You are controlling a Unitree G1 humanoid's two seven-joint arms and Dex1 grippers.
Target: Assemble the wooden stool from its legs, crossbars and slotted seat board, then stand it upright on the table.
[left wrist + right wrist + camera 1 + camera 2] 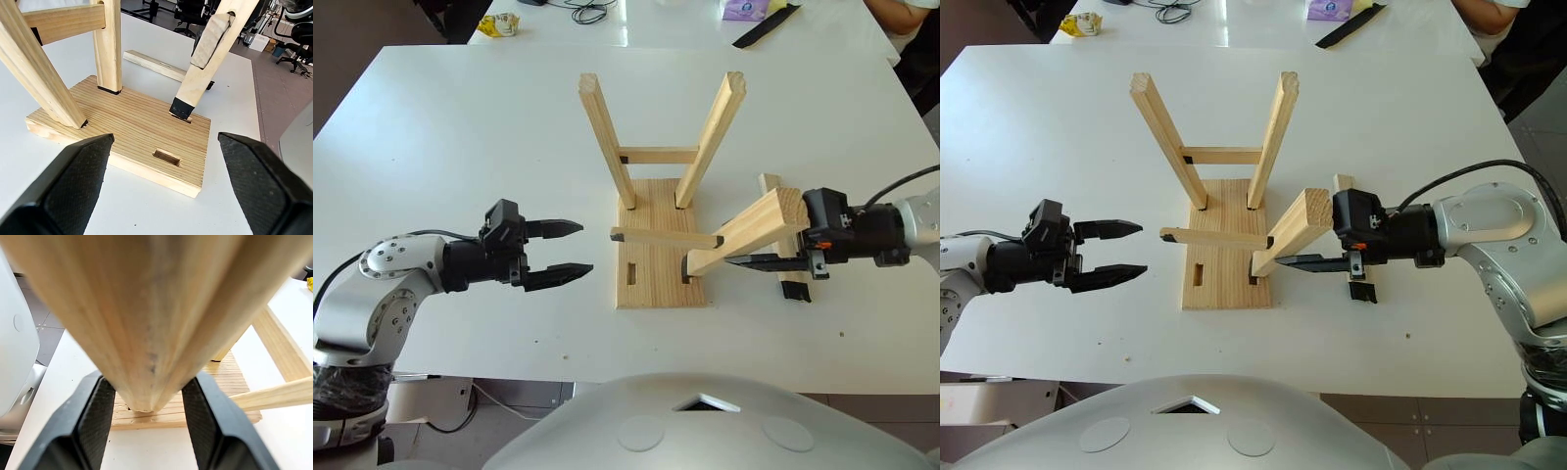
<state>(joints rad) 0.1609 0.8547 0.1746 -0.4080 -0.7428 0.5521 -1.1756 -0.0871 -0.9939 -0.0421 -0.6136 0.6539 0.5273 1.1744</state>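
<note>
Left eye view — crossbar on tilted leg points at left gripper.

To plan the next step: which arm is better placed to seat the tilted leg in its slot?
Right. The right tool grips the tilted pale wooden leg, whose foot rests at the slotted wooden seat board. The left tool is open and empty.
</note>
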